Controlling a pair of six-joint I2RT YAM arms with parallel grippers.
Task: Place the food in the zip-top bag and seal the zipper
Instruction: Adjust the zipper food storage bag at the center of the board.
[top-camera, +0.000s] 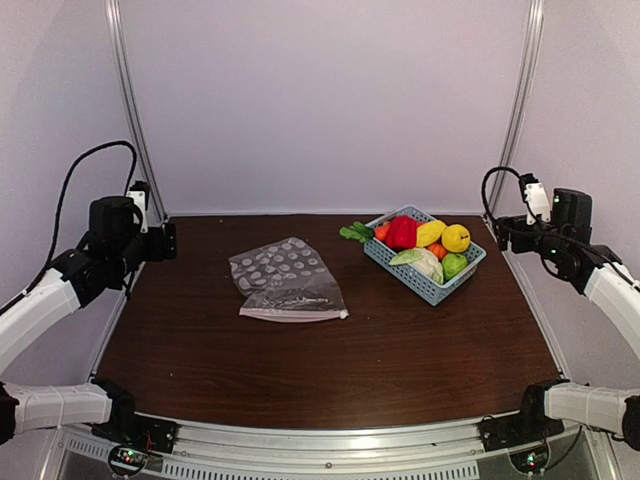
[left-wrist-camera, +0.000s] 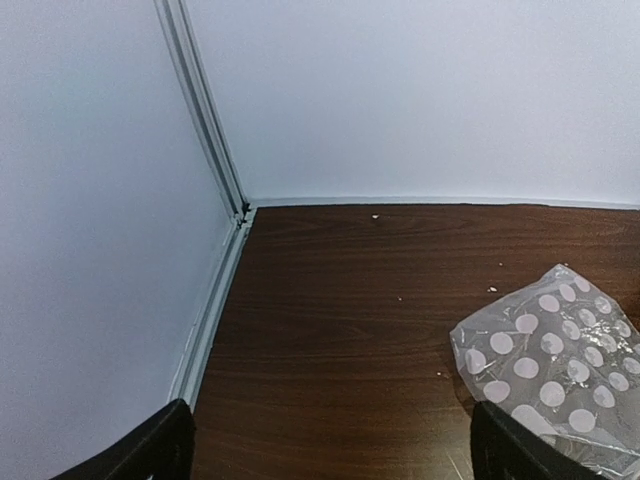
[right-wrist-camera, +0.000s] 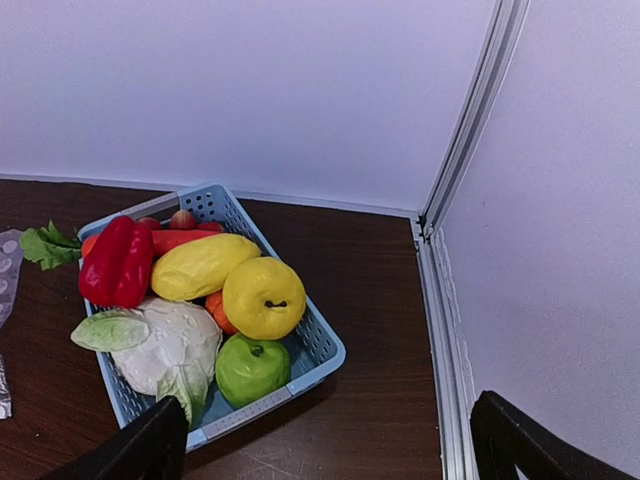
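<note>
Lying near the table (top-camera: 330, 380) centre, the bag (top-camera: 288, 283) is well apart from the left gripper (top-camera: 163, 241) and right gripper (top-camera: 500, 229). Food (top-camera: 402, 232) fills a basket (top-camera: 436, 296) near the far right corner.

Left wrist: fingers (left-wrist-camera: 150, 452) wide apart, bag just beyond the right one.

Right wrist: fingers (right-wrist-camera: 135, 452) wide apart, food ahead-left.

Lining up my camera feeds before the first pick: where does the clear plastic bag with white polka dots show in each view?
Top external: the clear polka-dot plastic bag lies flat, left of centre.
Left wrist: lower right corner.
Right wrist: only a sliver at the left edge.
Shared landmark: the dark brown wooden table meeting the white back wall.
</note>
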